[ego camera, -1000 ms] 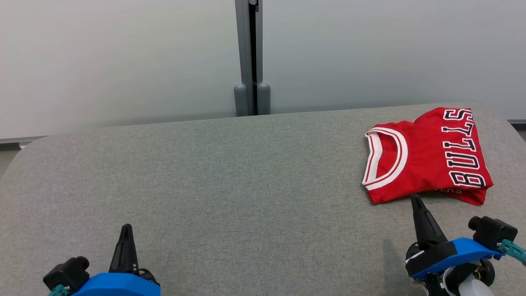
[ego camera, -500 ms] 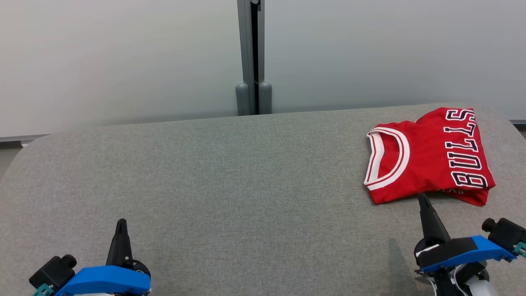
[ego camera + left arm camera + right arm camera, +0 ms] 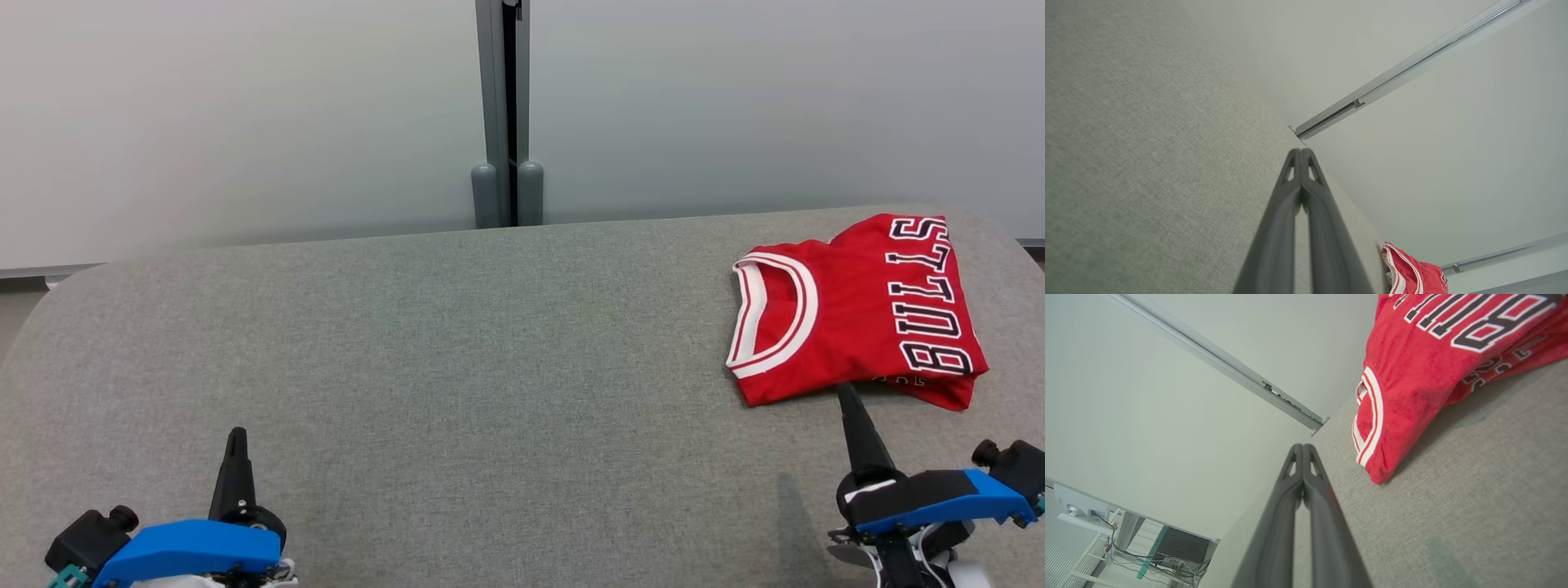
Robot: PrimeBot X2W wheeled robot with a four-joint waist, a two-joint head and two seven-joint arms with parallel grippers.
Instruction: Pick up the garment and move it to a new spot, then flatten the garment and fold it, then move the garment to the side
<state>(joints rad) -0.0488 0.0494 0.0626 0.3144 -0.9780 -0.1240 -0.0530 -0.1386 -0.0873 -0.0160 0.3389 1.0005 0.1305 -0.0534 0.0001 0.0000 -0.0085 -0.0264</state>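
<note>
Two pairs of fingers, both pressed fully shut and both empty: that is what I have on screen. The left fingers sit low at the near left of the grey fabric-covered tabletop. The right fingers sit at the near right, pointing away from me.

The red jersey is a smooth knit with a white-trimmed neckline and dark BULLS lettering. It lies folded into a compact packet on the far right of the tabletop, close to its right edge. The neckline faces the middle and the lettering runs along the outer side.

From how it lies, I judge the fold is made and the last step, setting the garment aside, is done or all but done. One lower layer peeks out along the near edge, so the packet is not perfectly square. If I count that as good enough, the next move only calls for parking both arms clear without brushing the cloth. If not, it calls for opening the right fingers and tucking that edge in.

The right fingers' tip hangs in the air at the jersey's near edge as the head view shows it, well above the tabletop and not touching the cloth. In the right wrist view the closed tips point past the neckline corner, with the jersey off to one side and untouched. The left fingers are well apart from it, with the jersey across the tabletop.
</note>
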